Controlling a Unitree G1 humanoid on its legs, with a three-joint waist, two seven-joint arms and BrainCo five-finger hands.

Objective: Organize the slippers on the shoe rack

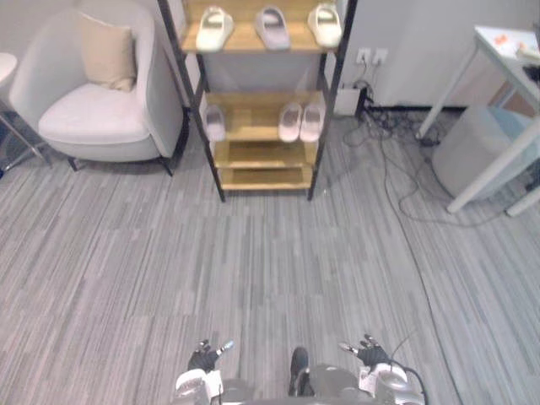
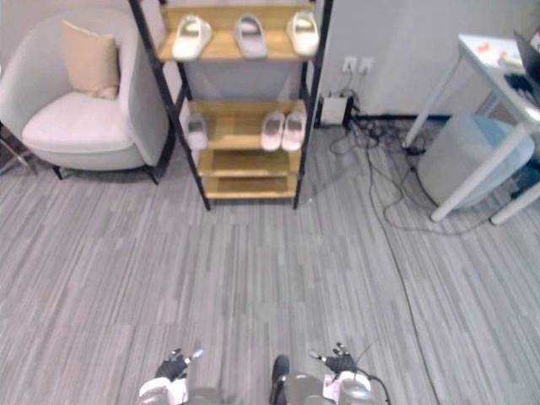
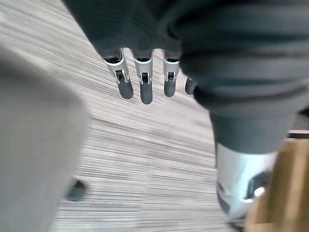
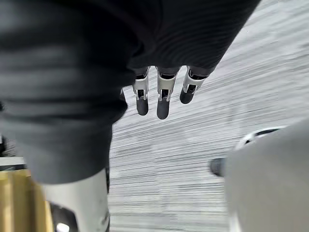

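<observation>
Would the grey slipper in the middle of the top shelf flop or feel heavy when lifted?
The grey slipper looks like thick moulded foam: probably light, slightly bendy. It lies flat on the shoe rack, so a push would likely slide it, not roll it.

I see a tall shoe rack [image 1: 253,120] of black metal posts and light wooden shelves, standing on a grey striped carpet floor [image 1: 253,270] against the far wall. On its upper shelf three slippers lie apart in a row: a cream slipper [image 1: 214,28] at the left, a grey-lilac slipper [image 1: 272,27] in the middle, and a second cream slipper [image 1: 325,24] at the right. On the shelf below, a pale lilac slipper [image 1: 214,122] lies alone at the left end, and a pair of pale pink slippers [image 1: 290,123] lies side by side near the right end. Two lower shelves [image 1: 263,156] of the same wood sit beneath. On the floor, a light grey armchair [image 1: 93,118] stands just left of the rack and black cables [image 1: 396,169] trail to its right.
</observation>
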